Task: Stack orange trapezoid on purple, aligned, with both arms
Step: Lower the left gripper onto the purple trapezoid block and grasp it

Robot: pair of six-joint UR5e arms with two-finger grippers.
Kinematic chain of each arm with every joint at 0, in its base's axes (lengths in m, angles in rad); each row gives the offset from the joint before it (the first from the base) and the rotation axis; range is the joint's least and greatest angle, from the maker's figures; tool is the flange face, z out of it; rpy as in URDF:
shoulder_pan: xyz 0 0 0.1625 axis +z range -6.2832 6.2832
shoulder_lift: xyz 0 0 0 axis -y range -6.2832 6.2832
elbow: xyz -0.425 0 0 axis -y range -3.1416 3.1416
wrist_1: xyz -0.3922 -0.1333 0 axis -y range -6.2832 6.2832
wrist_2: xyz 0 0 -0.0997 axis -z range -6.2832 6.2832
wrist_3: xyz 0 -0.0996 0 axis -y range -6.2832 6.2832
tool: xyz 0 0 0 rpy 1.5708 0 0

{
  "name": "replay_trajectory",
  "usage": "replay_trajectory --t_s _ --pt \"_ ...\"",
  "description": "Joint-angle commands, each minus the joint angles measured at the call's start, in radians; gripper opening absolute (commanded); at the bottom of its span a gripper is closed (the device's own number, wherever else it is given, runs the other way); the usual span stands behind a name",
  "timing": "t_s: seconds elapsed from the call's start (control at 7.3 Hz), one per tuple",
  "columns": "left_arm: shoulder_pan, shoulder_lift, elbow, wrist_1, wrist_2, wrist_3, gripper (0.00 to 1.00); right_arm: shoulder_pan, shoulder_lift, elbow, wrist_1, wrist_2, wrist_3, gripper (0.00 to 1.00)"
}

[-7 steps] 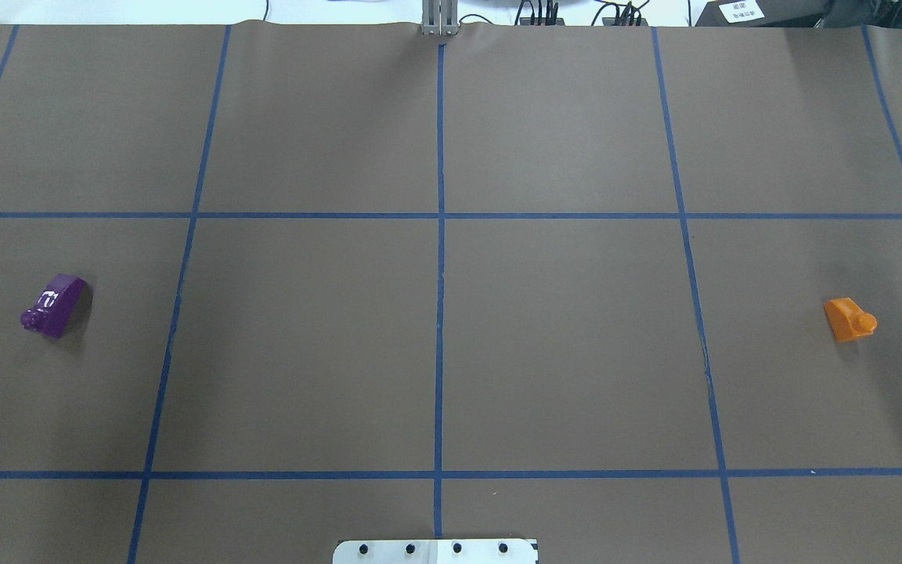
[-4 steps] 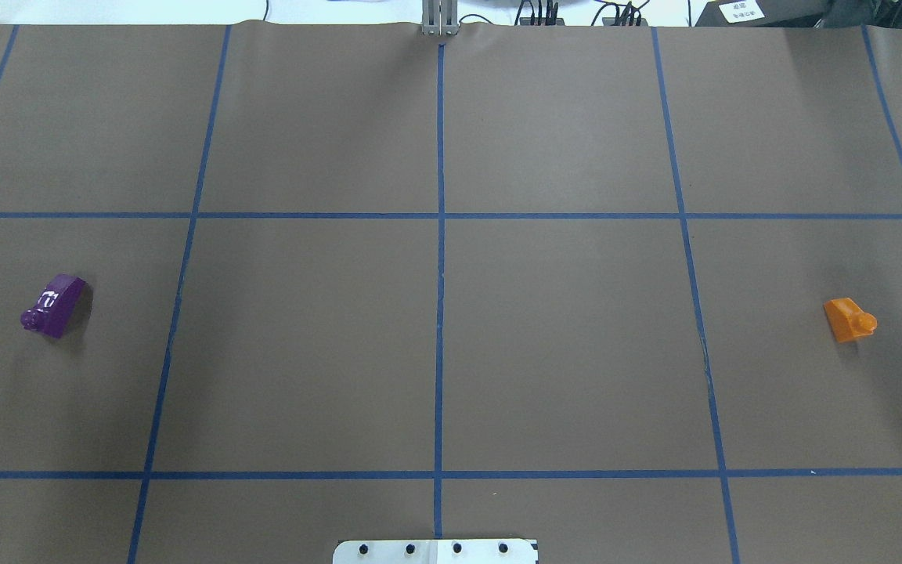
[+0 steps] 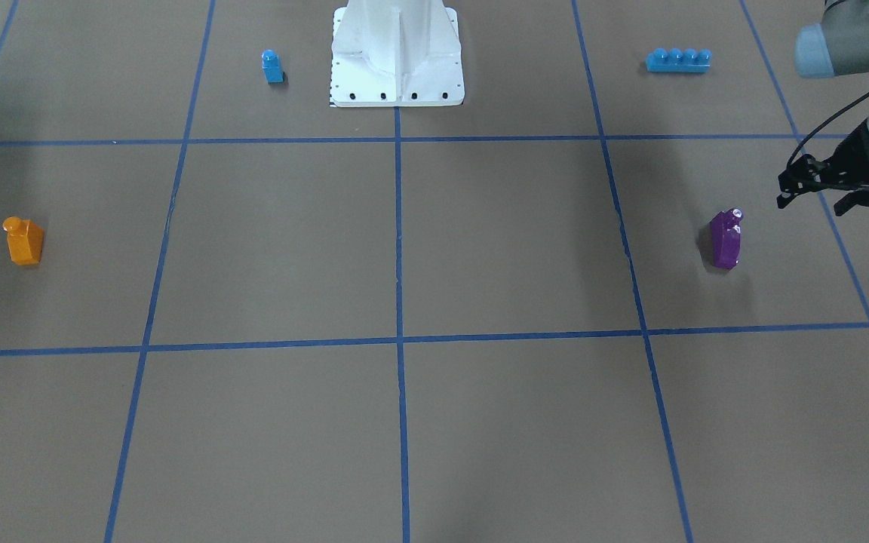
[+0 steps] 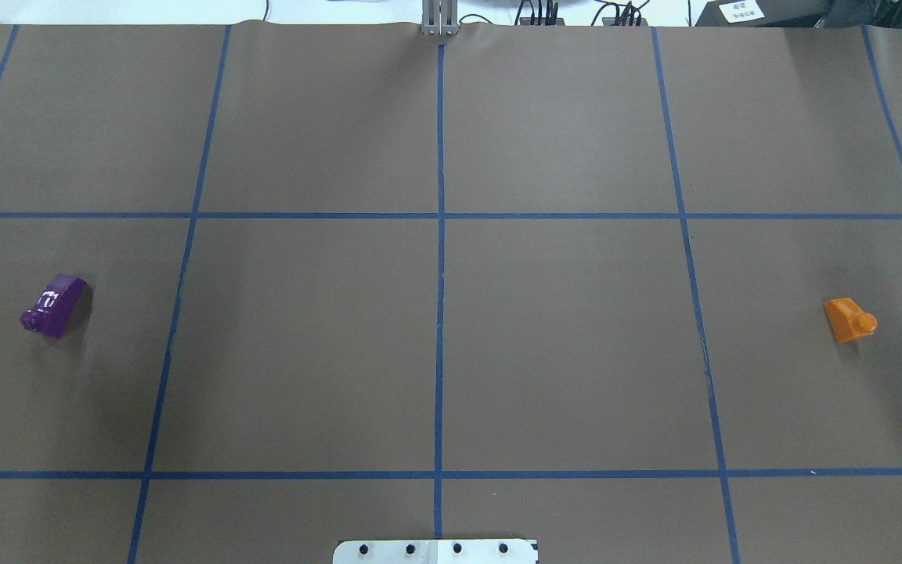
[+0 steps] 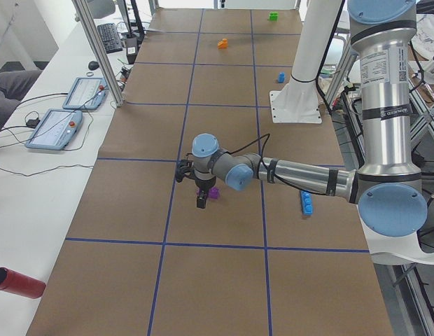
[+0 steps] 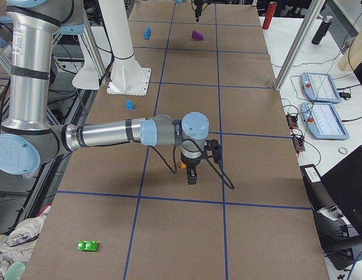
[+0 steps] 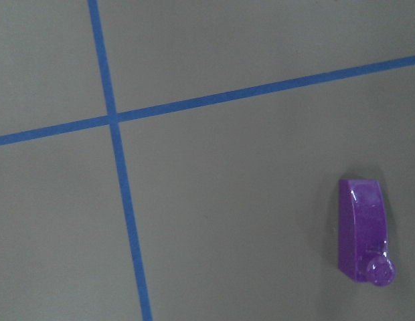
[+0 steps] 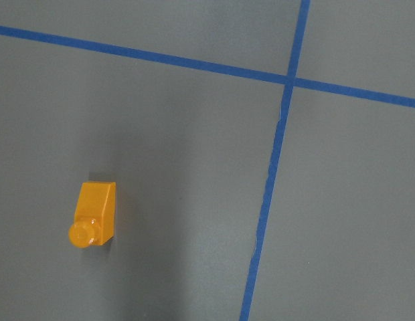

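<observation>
Presently, the brown surface (image 4: 561, 352) is gridded with blue tape (image 4: 440, 313). The left gripper (image 3: 812, 202) is held open and empty near the purple (image 3: 726, 241); the right gripper (image 6: 191, 175) is open and empty above the orange.

Glossy orange plastic trapezoid brick (image 3: 24, 241): 1; glossy purple plastic sloped brick (image 3: 726, 240): 1; small blue one-stud brick (image 3: 272, 66): 1; long blue four-stud brick (image 3: 677, 60): 1; small green brick (image 6: 87, 245): 1; grey robot arms: 2, left arm (image 5: 301, 175), right arm (image 6: 105, 134); white pedestal base (image 3: 397, 53): 1

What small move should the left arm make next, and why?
Probably slide the left gripper over the purple brick: the front view shows it beside the brick, open and empty, and its wrist view has the brick off-centre, lower right.
</observation>
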Motion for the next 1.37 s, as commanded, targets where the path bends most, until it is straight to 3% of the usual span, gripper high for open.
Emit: replay_trajectory --t_s 0.0,0.27,0.41,0.68,0.96,1.23 --pt "0.123 -0.034 0.036 -0.052 0.059 -0.069 1.0 0.0 0.0 0.0 0.0 -0.001 0.0 1.0" --pt "0.154 -0.077 0.077 -0.052 0.069 -0.069 0.99 0.0 0.0 0.0 0.0 0.001 0.0 1.0" --pt "0.17 -0.085 0.084 -0.052 0.069 -0.069 0.81 0.0 0.0 0.0 0.0 0.001 0.0 1.0" --pt "0.172 -0.085 0.079 -0.052 0.067 -0.072 0.02 0.0 0.0 0.001 0.0 0.001 0.0 1.0" --pt "0.171 -0.083 0.068 -0.052 0.069 -0.072 0.0 0.0 0.0 0.002 0.0 0.001 0.0 1.0" --pt "0.171 -0.085 -0.038 0.003 0.056 -0.115 0.0 0.0 0.0 0.003 0.0 0.001 0.0 1.0"
